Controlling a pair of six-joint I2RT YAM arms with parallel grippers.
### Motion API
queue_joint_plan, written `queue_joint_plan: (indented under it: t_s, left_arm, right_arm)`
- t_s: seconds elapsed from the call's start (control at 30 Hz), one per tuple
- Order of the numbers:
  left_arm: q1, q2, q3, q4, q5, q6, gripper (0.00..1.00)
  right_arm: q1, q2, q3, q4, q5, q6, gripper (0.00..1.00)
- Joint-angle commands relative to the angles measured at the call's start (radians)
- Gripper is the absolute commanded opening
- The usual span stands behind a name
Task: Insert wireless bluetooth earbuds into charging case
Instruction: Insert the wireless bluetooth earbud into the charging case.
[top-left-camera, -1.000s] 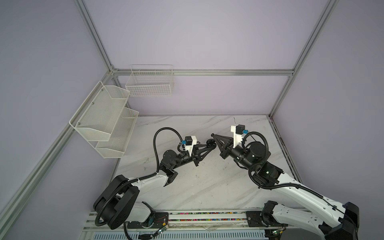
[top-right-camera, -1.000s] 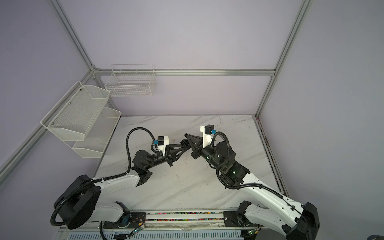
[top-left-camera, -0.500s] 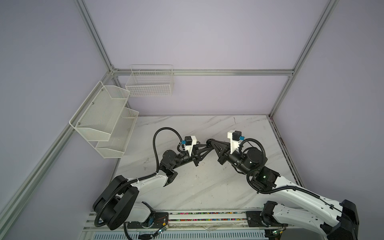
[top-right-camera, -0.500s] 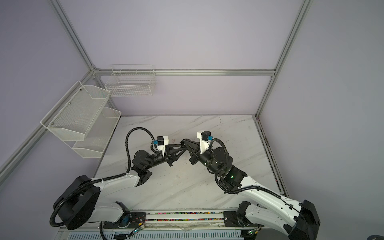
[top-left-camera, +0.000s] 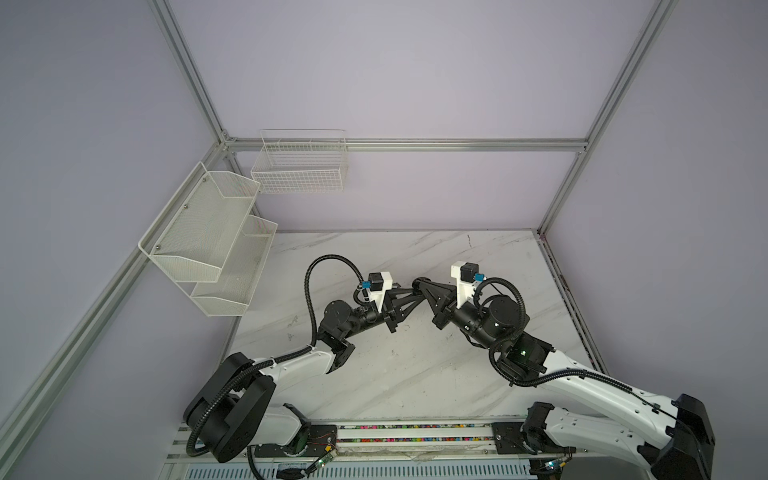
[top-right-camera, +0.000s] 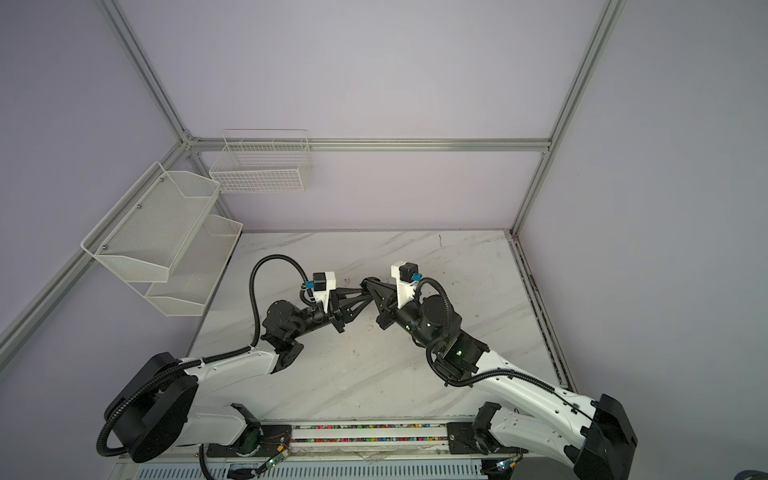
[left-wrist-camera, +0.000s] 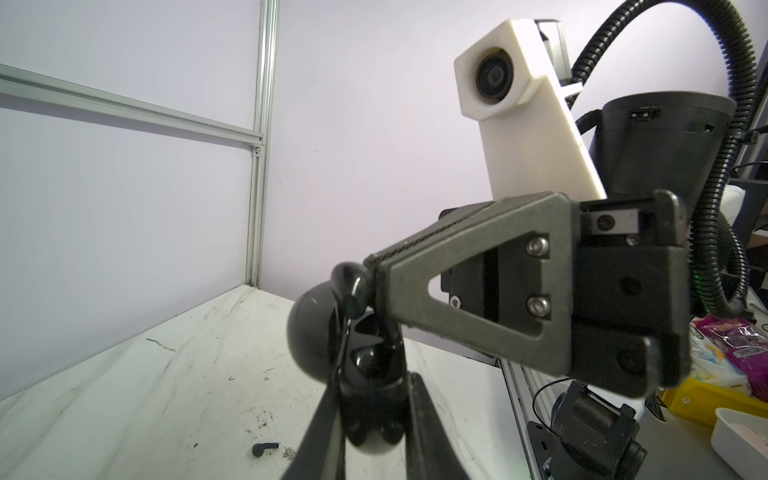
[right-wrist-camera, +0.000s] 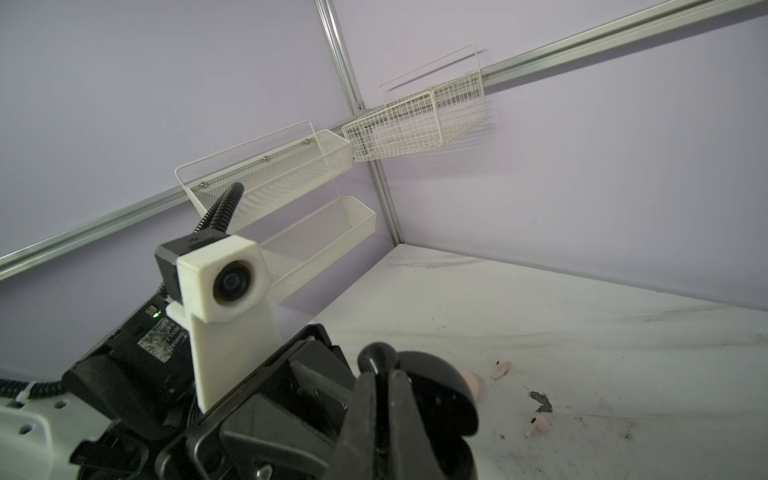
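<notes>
earbuds: black earbud (left-wrist-camera: 351, 286) pinched in our right claw (left-wrist-camera: 376, 272), just above open case (left-wrist-camera: 332, 332) clamped in left claw (left-wrist-camera: 365, 415); we judge it light, slippery; grip by stem.

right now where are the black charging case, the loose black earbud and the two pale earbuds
black charging case (left-wrist-camera: 309, 332): left wrist view, on its rounded lid
loose black earbud (left-wrist-camera: 264, 448): left wrist view, mid-stem, lying on the tabletop
pale earbuds (right-wrist-camera: 502, 368): right wrist view, on one bud's body; its twin (right-wrist-camera: 537, 426) lies apart
</notes>
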Motion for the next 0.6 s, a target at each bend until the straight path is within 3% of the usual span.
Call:
queue_joint_plan:
  t_s: [0.0, 0.57]
  left_arm:
    - [-0.003, -0.035, 0.078, 0.037, 0.009, 0.02, 0.0]
    - [-0.003, -0.047, 0.071, 0.031, 0.001, 0.038, 0.0]
  right_arm:
    - [0.006, -0.001, -0.017, 0.042, 0.013, -0.013, 0.0]
    - [0.012, 0.003, -0.03, 0.031, -0.004, -0.021, 0.0]
